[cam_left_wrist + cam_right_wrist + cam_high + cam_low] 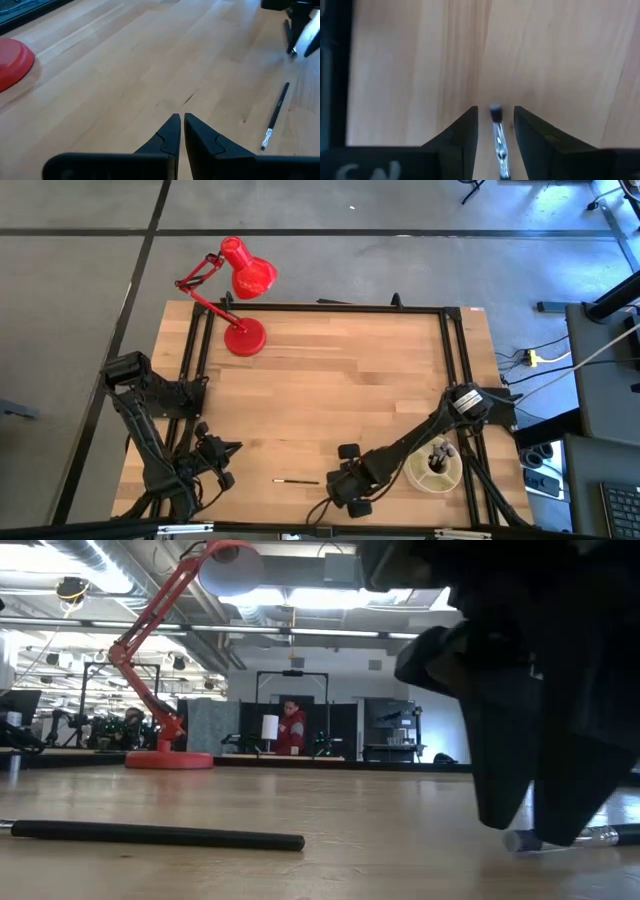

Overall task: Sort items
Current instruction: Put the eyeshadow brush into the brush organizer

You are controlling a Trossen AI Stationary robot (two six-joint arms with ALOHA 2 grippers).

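- Right gripper, at the table's six o'clock edge, fingers parted astride a thin silver-ferruled black makeup brush, not yet clenched.
- Second thin black brush lies at its nine o'clock.
- Left gripper waits clenched, seven o'clock corner.

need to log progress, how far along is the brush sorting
Mostly done, it seems: several brushes already stand in the cream dish. In hand: the right gripper is down at the table's front edge, fingers open either side of a brush with a silver ferrule, not closed on it. Left: one loose brush on the wood. The left gripper waits shut at the front left.
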